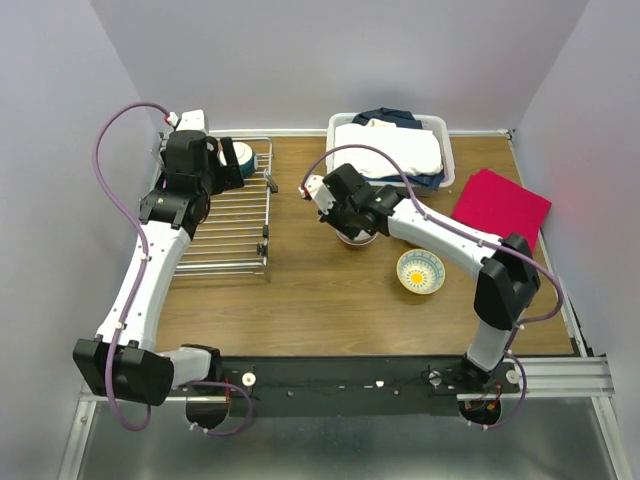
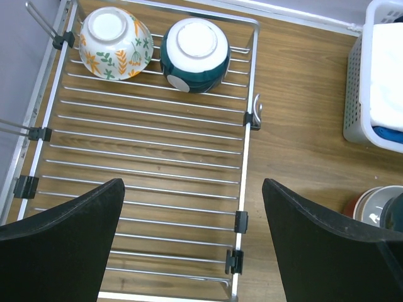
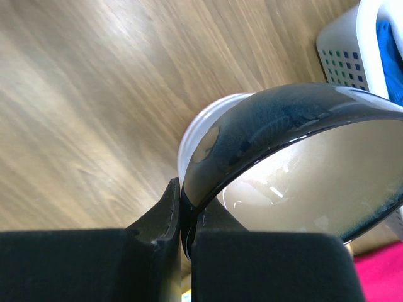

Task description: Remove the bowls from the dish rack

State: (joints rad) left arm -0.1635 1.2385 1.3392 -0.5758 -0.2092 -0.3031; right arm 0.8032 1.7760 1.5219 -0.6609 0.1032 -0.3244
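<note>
The silver wire dish rack (image 2: 151, 157) lies at the table's left (image 1: 225, 235). Two bowls sit upside down at its far end: a leaf-patterned one (image 2: 113, 43) and a dark blue one (image 2: 194, 53). My left gripper (image 2: 192, 245) hangs open above the rack's bare bars, short of both bowls. My right gripper (image 3: 187, 214) is shut on the rim of a dark blue bowl (image 3: 283, 132) with a cream inside, held tilted just above a white bowl (image 3: 195, 132) on the wood. In the top view this is mid-table (image 1: 357, 237). A bowl with a yellow centre (image 1: 421, 271) stands apart on the table.
A white plastic basket (image 1: 390, 145) of folded laundry stands at the back, close behind the right gripper. A red cloth (image 1: 500, 205) lies at the right. The stacked bowls (image 2: 371, 204) show at the lower right of the left wrist view.
</note>
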